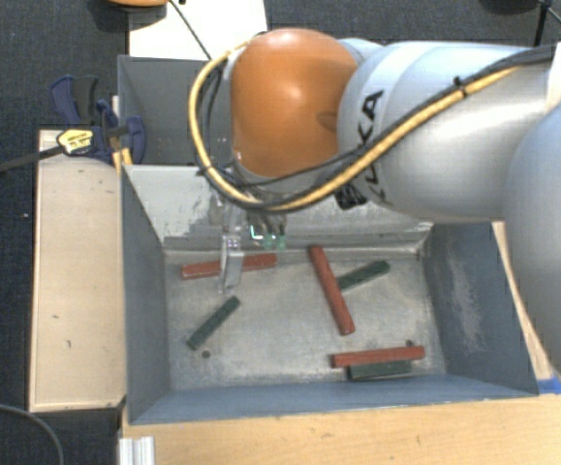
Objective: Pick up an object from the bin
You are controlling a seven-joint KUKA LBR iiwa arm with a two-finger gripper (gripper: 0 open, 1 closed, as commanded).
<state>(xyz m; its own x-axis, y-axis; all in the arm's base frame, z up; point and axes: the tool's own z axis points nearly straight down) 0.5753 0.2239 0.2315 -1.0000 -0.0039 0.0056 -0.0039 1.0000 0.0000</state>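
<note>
Nearest, a red-brown stick (377,356) beside a dark green bar (382,371), well off the gripper's (231,277) lower right, dark green stick (213,322) just below it, long red stick (330,290) and green stick (363,276) to its right, gripper down over a red-brown strip (201,270) near the bin's far wall (164,206), open or closed I cannot tell.

One camera looks down into the grey bin (146,289) from close above, the arm (454,134) entering at right.
</note>
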